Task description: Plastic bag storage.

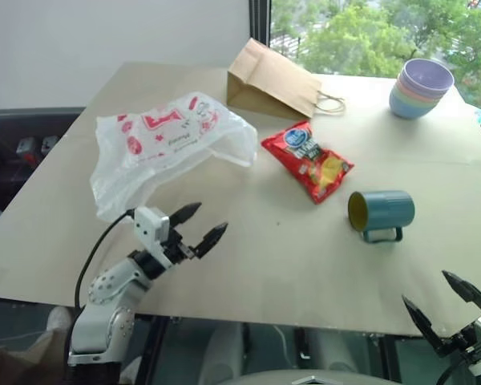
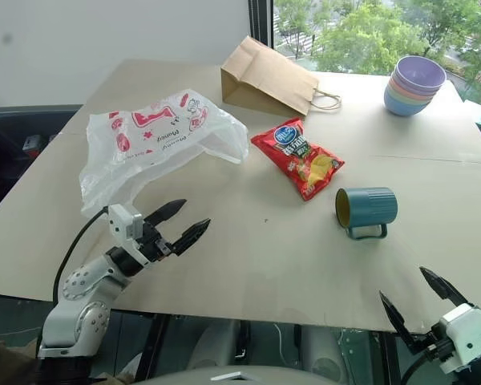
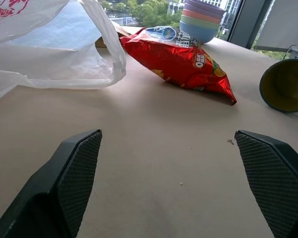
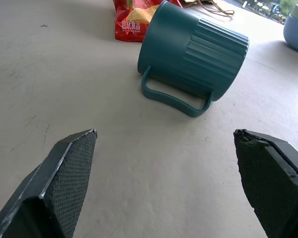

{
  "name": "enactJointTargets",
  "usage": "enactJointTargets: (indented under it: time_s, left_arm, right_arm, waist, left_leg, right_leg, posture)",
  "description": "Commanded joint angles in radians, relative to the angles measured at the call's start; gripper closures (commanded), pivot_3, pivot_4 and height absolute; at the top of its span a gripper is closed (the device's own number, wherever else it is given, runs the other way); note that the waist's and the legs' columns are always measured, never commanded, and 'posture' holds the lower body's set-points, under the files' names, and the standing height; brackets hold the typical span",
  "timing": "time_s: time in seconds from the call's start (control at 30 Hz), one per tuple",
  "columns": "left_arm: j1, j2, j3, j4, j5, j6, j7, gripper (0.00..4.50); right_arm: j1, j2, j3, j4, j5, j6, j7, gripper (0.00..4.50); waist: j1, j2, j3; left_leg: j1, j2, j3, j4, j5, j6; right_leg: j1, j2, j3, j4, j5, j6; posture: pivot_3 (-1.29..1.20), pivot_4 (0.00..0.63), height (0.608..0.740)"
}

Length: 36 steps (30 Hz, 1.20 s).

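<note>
Right gripper (image 2: 425,301) at table edge (image 2: 224,309), plastic bag (image 2: 156,136) far-left.

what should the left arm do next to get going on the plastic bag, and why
Probably ease the left gripper forward and to its left toward the near edge of the plastic bag. Its fingers are open and hold nothing, and the bag lies crumpled on the table just beyond them, untouched. The right gripper hangs open at the table's near edge, closer to the teal mug.
</note>
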Motion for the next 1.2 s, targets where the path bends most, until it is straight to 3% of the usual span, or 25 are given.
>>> enactJointTargets:
  time_s: [0.03, 0.23, 0.5, 0.67, 0.9, 1.0, 1.1, 1.2]
  left_arm:
    - [-0.006, -0.005, 0.036, -0.031, -0.018, -0.006, 0.027, 0.01]
    - [-0.134, -0.055, 0.088, 0.053, 0.086, -0.091, 0.185, 0.01]
    - [-0.291, 0.053, 0.029, 0.135, 0.541, -0.062, 0.511, 0.01]
    - [-0.456, 0.137, -0.102, 0.355, 0.727, -0.032, 0.527, 0.01]
    - [-0.683, 0.109, -0.201, 0.645, 0.779, -0.092, 0.533, 0.01]
    - [-0.712, 0.111, -0.219, 0.658, 0.770, -0.114, 0.501, 0.88]
    - [-0.661, 0.103, -0.224, 0.553, 0.747, -0.100, 0.452, 2.25]
    - [-0.598, 0.097, -0.233, 0.432, 0.744, -0.074, 0.413, 2.25]
  right_arm:
    - [-0.013, 0.002, -0.009, -0.038, 0.031, -0.028, -0.011, 0.00]
    - [-0.138, -0.073, 0.114, -0.178, 0.076, 0.065, 0.020, 0.00]
    - [-0.280, -0.167, 0.216, -0.278, 0.120, 0.176, 0.035, 0.00]
    - [-0.294, -0.161, 0.257, -0.262, 0.082, 0.161, 0.030, 0.00]
    - [-0.276, -0.134, 0.277, -0.256, 0.036, 0.134, 0.004, 0.00]
    - [-0.262, -0.119, 0.277, -0.258, 0.020, 0.126, -0.012, 0.00]
    - [-0.249, -0.111, 0.274, -0.254, 0.009, 0.113, -0.017, 0.00]
    - [-0.237, -0.101, 0.275, -0.244, -0.006, 0.100, -0.024, 0.00]
  waist:
    - [0.000, 0.000, 0.000]
    - [0.001, 0.000, 0.000]
    - [0.014, -0.001, 0.000]
    - [0.032, -0.003, -0.001]
    - [0.025, -0.005, -0.001]
    - [0.022, -0.006, -0.001]
    - [0.022, -0.006, -0.001]
    - [0.024, -0.006, -0.001]
  left_leg:
    - [0.000, 0.000, 0.000, 0.000, 0.000, 0.000]
    - [0.001, 0.000, 0.000, 0.001, 0.001, 0.002]
    - [0.000, -0.001, 0.003, 0.001, 0.003, 0.005]
    - [0.000, -0.002, 0.005, 0.001, 0.003, 0.005]
    - [-0.001, -0.002, 0.005, 0.002, 0.003, 0.005]
    - [-0.001, -0.002, 0.006, 0.002, 0.003, 0.005]
    - [0.000, -0.001, 0.006, 0.002, 0.003, 0.005]
    - [0.000, 0.000, 0.007, 0.002, 0.003, 0.005]
  right_leg:
    - [0.000, 0.000, 0.000, 0.000, 0.000, 0.000]
    - [0.001, 0.005, -0.001, 0.000, 0.000, 0.000]
    - [0.001, 0.009, 0.000, 0.000, 0.000, 0.000]
    - [0.002, 0.009, -0.001, 0.000, 0.000, 0.000]
    - [0.002, 0.009, -0.001, 0.000, 0.001, 0.000]
    - [0.002, 0.010, 0.000, 0.000, 0.001, 0.000]
    - [0.002, 0.010, 0.000, 0.001, 0.001, 0.000]
    - [0.002, 0.009, 0.001, 0.001, 0.001, 0.000]
  posture:
    - [0.00, 0.150, 0.740]
    - [0.00, 0.150, 0.740]
    - [0.00, 0.150, 0.740]
    - [0.00, 0.150, 0.740]
    - [0.00, 0.150, 0.740]
    - [0.00, 0.150, 0.740]
    - [0.00, 0.150, 0.740]
    - [0.00, 0.150, 0.740]
